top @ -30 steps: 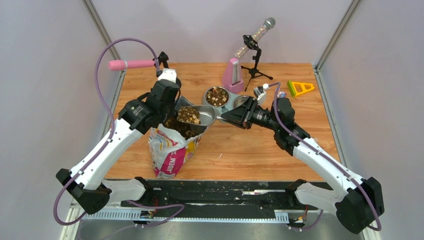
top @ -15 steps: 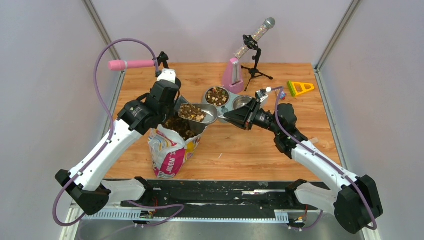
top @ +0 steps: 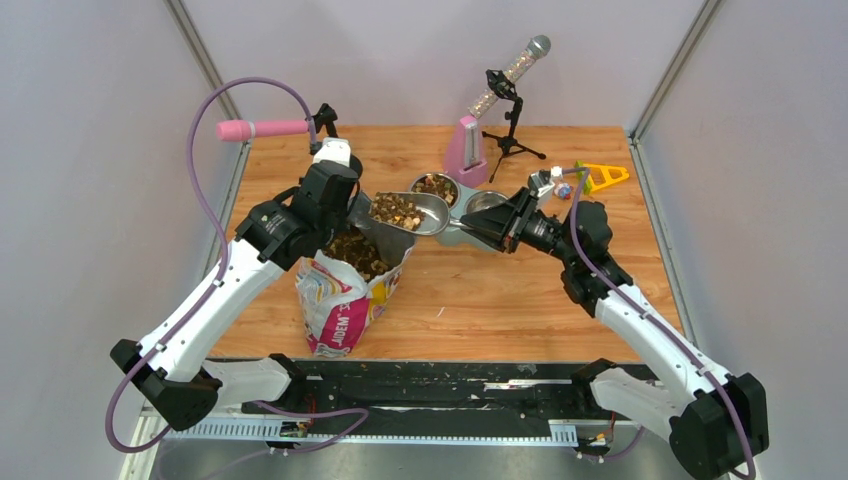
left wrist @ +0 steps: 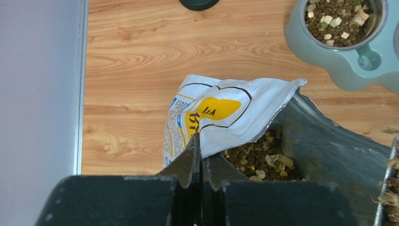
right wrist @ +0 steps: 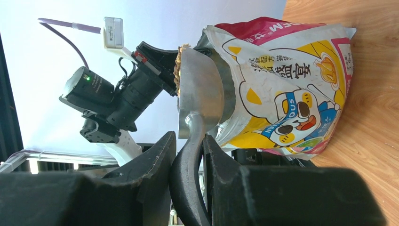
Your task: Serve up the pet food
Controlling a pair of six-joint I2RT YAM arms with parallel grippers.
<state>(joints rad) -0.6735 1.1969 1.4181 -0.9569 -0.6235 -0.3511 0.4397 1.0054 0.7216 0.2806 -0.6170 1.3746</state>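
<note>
- The pet food (top: 393, 209) is a loose heap of small dry bits, light and quick to roll. It cannot be pinched, so I judge it must ride in the metal scoop (top: 433, 214), kept level.
- That heap hangs in the air between the bag (top: 338, 305) and the feeder (left wrist: 362, 70). More fills the bag's mouth and one steel bowl (left wrist: 348, 47).
- The scoop's long axis lies across the table, handle toward the right arm and front toward the left arm.
- The right gripper (right wrist: 188, 141) clamps the handle. The left gripper (left wrist: 200, 153), pressed together, pinches the bag's rim.
</note>
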